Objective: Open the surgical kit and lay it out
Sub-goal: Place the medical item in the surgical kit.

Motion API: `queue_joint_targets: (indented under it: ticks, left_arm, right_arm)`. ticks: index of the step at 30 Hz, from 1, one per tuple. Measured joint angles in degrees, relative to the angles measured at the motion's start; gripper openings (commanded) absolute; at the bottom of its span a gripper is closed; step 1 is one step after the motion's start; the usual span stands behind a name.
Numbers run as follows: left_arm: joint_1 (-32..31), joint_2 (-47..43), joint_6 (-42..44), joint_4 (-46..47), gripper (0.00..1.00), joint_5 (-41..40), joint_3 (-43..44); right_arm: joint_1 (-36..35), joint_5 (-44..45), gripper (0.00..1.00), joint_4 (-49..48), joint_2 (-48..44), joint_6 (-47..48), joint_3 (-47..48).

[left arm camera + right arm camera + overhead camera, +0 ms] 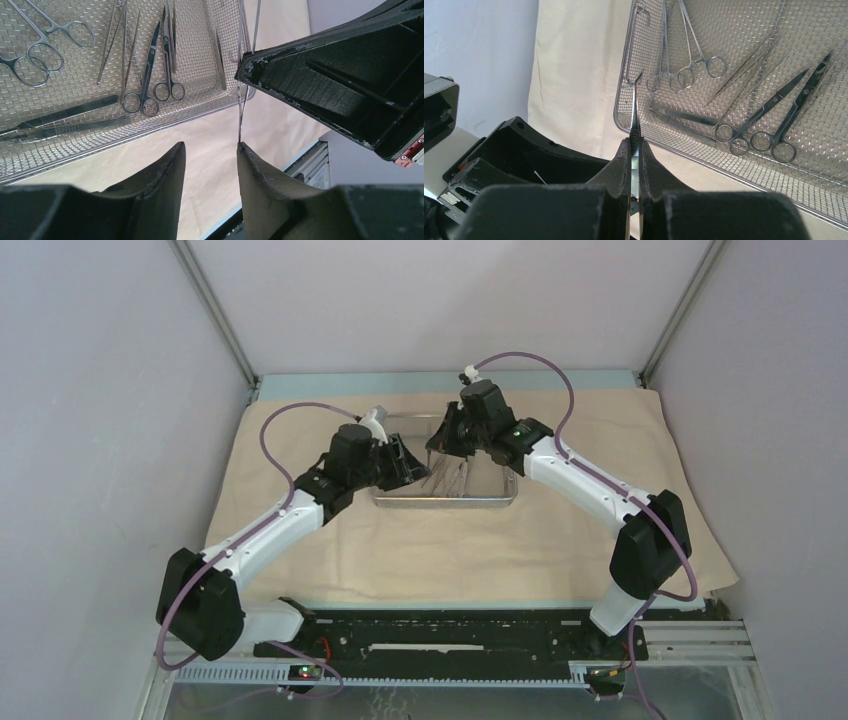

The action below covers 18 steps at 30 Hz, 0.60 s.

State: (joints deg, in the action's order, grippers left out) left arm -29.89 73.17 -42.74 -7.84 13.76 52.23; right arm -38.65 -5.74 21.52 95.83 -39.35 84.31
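Observation:
The beige cloth wrap (pixel 450 540) lies spread flat, with the steel mesh tray (pixel 505 502) on its middle. My right gripper (pixel 635 142) is shut on slim tweezers (pixel 636 112) and holds them over the tray's left end, tips pointing away. In the left wrist view the tweezers (pixel 240 112) hang from the right gripper (pixel 350 75), their joined back end right by my left fingertip (pixel 245 152). My left gripper (pixel 209 147) is open and empty beside the tray's near-left corner. Ring-handled clamps (pixel 684 67), scissors (pixel 769 110) and another pair of tweezers (pixel 746 70) lie in the tray.
The cloth covers most of the table up to the grey walls on both sides. The arm bases and a black rail (pixel 450 640) run along the near edge. The two grippers (pixel 412 468) (pixel 445 440) hang close together over the tray's left part.

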Motion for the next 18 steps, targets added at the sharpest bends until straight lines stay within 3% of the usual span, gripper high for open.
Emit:
queue_joint_targets:
  ticks: [18]
  left_arm:
    - [-0.96, 1.31, -1.92, 1.27, 0.44, -0.02, 0.07]
  right_arm:
    - [-0.63, 1.97, 0.01, 1.57, 0.0, -0.37, 0.02]
